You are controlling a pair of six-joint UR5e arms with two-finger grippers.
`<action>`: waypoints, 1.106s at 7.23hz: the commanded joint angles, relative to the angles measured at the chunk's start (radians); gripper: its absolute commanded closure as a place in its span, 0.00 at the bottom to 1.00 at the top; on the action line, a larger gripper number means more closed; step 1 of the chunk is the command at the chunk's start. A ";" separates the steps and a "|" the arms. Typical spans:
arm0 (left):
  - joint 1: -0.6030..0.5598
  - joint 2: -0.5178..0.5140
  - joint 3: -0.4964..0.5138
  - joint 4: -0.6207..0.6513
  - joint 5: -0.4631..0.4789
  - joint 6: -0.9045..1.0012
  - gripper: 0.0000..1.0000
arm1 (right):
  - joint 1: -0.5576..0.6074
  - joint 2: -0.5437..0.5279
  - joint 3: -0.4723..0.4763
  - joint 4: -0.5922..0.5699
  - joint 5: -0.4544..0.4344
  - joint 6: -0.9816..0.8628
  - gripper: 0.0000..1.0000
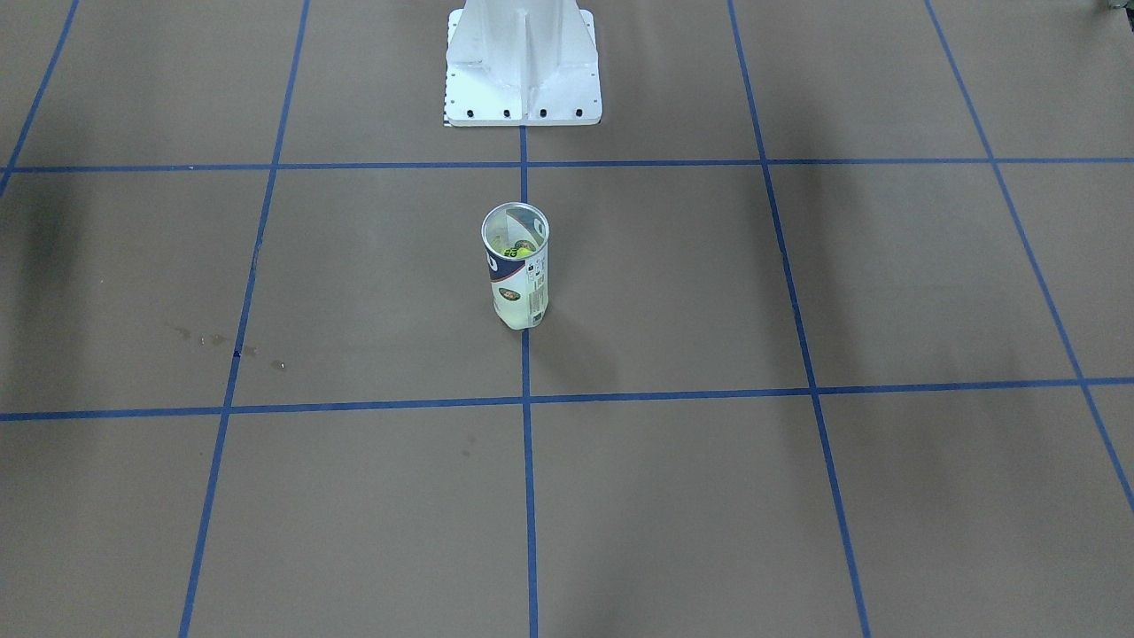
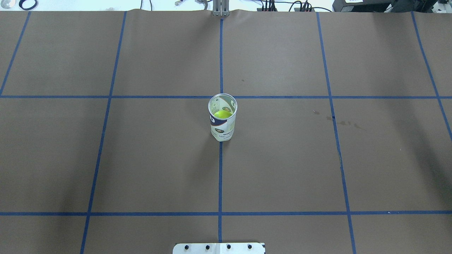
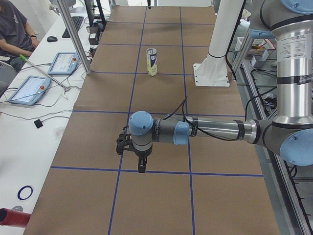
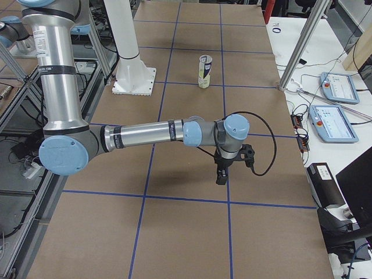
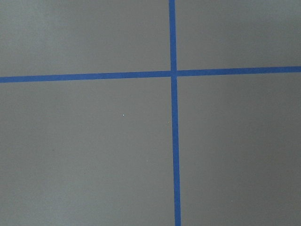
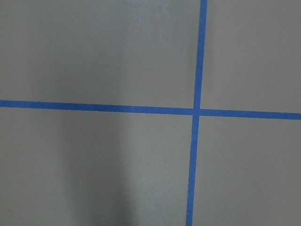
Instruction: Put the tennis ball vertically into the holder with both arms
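Holder's table (image 2: 141,158): brown sheet over the whole work area, split into large squares by blue tape lines (image 2: 220,176); both wrist cameras see only this surface with one tape crossing each
Pedestal (image 1: 523,62): white, bolted down at the robot's edge of the table, on the centre tape line
Left arm (image 3: 215,129): stretched out low and level over the left end of the table, wrist turned downward, well apart from the holder
Right arm (image 4: 145,135): the same pose over the right end of the table, forearm level, wrist downward, also well apart from the holder
Operator (image 3: 14,29): seated at the white bench along the far side of the table, only partly in frame
Left gripper (image 3: 142,164): black fingers pointing straight down just above a cross tape line; it shows only from the side, so how wide it stands cannot be told, but it grips nothing
Right gripper (image 4: 221,176): black, pointing down over the brown sheet near a tape line; seen from the side only, its opening cannot be told
holder (image 2: 222,127): clear tube with white and navy label, standing upright with its mouth open, on the centre tape line in the middle row of squares, nearer the far cross line than the near one
Tennis ball (image 2: 222,114): yellow-green, inside the holder, below the rim
Stains (image 2: 344,122): a few small dark marks on the sheet, right of the holder, by a tape line
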 commanded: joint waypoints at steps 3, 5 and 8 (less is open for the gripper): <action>0.001 0.008 0.002 -0.004 -0.008 -0.003 0.00 | 0.000 -0.010 0.007 0.003 0.003 0.001 0.01; 0.002 0.005 0.002 0.002 -0.009 -0.005 0.00 | 0.000 -0.011 0.007 0.003 0.003 0.002 0.01; 0.002 0.006 0.007 0.002 -0.015 -0.005 0.00 | 0.000 -0.011 0.007 0.003 0.003 0.002 0.01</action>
